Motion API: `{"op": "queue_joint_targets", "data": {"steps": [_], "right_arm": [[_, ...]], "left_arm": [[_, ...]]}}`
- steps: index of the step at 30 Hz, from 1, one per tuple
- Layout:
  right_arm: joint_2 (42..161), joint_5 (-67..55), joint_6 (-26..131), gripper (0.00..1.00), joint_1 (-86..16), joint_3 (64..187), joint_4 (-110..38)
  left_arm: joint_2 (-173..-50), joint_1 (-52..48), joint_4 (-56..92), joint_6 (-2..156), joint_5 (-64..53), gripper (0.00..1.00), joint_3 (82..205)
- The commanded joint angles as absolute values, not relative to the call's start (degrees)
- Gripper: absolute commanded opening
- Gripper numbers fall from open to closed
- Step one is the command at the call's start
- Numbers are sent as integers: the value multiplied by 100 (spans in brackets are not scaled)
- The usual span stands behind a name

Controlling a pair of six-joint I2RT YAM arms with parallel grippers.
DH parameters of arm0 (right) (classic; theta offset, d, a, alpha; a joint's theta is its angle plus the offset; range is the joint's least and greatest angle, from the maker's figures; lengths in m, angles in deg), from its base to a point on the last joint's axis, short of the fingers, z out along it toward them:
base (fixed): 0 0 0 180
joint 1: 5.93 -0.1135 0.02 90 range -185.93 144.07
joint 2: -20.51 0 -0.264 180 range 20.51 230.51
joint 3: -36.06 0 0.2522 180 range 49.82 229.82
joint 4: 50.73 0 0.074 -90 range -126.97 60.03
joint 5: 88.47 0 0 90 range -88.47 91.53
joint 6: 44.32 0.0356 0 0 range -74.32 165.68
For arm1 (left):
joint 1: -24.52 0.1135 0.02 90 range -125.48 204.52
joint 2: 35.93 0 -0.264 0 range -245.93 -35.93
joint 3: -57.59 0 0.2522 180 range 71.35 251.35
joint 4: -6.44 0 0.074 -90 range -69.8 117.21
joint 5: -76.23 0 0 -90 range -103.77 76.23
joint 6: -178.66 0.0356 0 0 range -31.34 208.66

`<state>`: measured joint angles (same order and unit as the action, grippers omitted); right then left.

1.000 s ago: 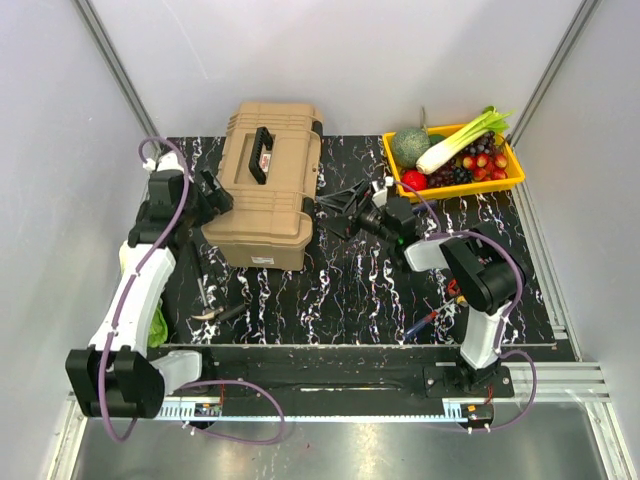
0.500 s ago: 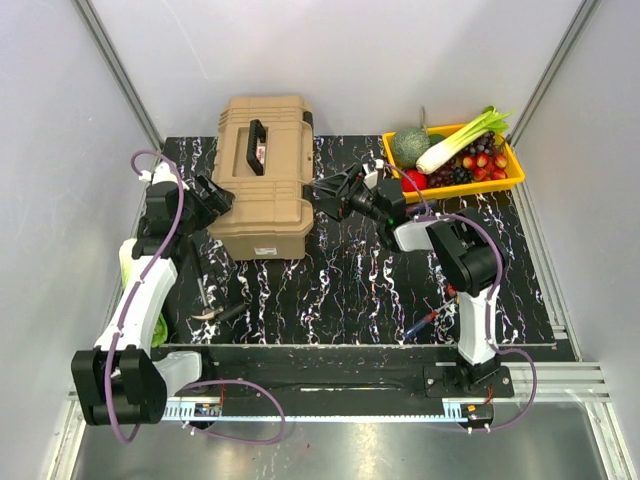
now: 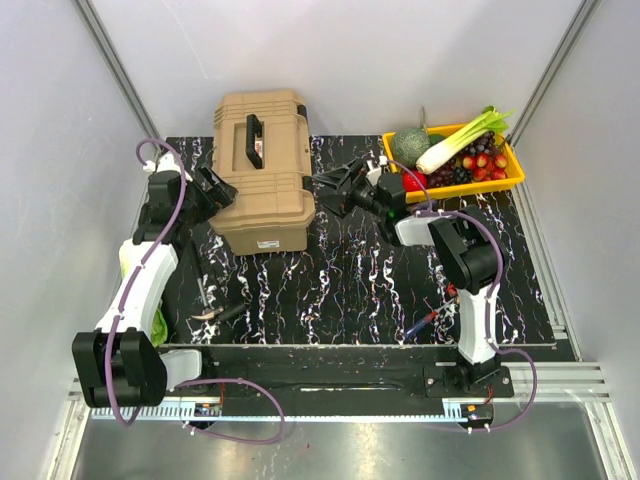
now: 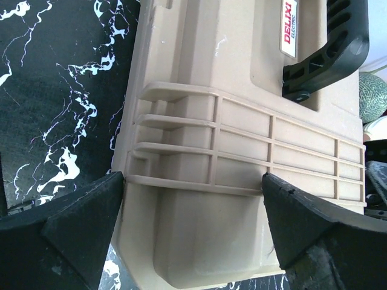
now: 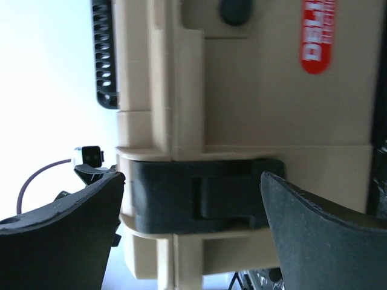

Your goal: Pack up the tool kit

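The left gripper [image 3: 215, 188] stands at the left side of the toolbox [image 3: 262, 185], its jaws spread wide and holding nothing; I cannot tell if they touch the lid. The toolbox sits near the far left corner of the mat, lid shut. The right gripper [image 3: 330, 188], also spread and empty, faces a black latch [image 5: 205, 196] on the box's right side. The step seems to be opening the box, so the next move probably calls for releasing this latch.

What looks like pliers [image 3: 208, 313] lies near the left part of the near edge, and a screwdriver [image 3: 428, 321] lies towards the near right corner, both not yet packed. The yellow tray [image 3: 480, 186] in the far right corner is just behind the right arm.
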<state>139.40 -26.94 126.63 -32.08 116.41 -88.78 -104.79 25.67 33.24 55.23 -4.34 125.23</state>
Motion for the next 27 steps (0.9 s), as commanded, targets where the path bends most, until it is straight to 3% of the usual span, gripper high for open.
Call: {"op": "queue_joint_targets", "data": {"steps": [1,11,27], "right_arm": [[13959,-2624,13321,99,-3001,11205,-9733],[14601,-2352,15228,99,-3124,11029,-11422],[14576,-1903,15361,99,-3493,10748,-10412]], "left_arm": [[-10562,2329,4024,5737,11,99,12786],[-10825,2329,3831,5527,433,99,12847],[-11178,2320,4182,5746,267,99,13093]]}}
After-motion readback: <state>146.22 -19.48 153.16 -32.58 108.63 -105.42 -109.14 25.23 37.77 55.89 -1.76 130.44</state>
